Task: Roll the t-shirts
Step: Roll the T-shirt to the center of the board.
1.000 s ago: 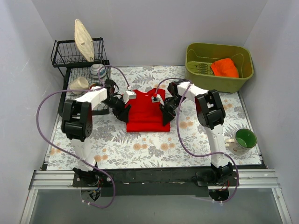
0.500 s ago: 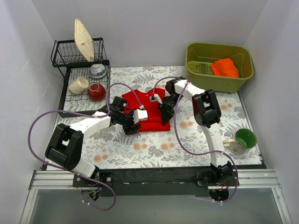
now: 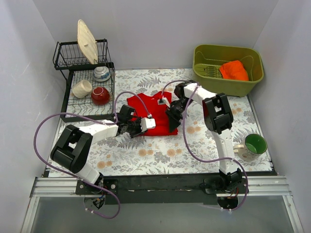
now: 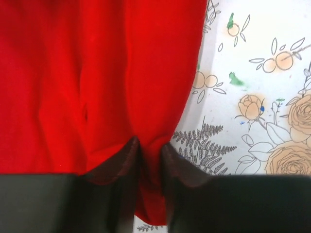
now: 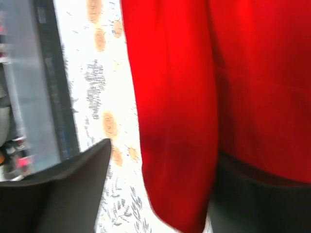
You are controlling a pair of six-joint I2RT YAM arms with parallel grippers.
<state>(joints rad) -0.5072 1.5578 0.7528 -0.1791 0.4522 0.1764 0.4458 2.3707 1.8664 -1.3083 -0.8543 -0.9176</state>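
Observation:
The red t-shirt (image 3: 154, 108) lies folded into a narrow block on the floral tablecloth (image 3: 146, 155), mid-table. My left gripper (image 3: 140, 127) is at its near left corner. In the left wrist view this gripper (image 4: 148, 156) is shut on a pinch of the t-shirt (image 4: 97, 73) hem, red cloth squeezed between the dark fingers (image 4: 121, 162). My right gripper (image 3: 172, 118) sits at the shirt's right edge. In the right wrist view it (image 5: 160, 187) stands open, its jaws wide apart with the t-shirt (image 5: 194, 97) edge lying loose between them.
A black dish rack (image 3: 80, 59) at the back left holds a woven plate (image 3: 87, 41), cups and a glossy red bowl (image 3: 100, 95). An olive tub (image 3: 228, 85) with an orange cloth (image 3: 234, 70) stands back right. A green mug (image 3: 254, 144) sits near the right edge.
My left arm swung from the shirt's left side to its near left corner and closed on the hem. The right gripper let go and opened at the right edge.

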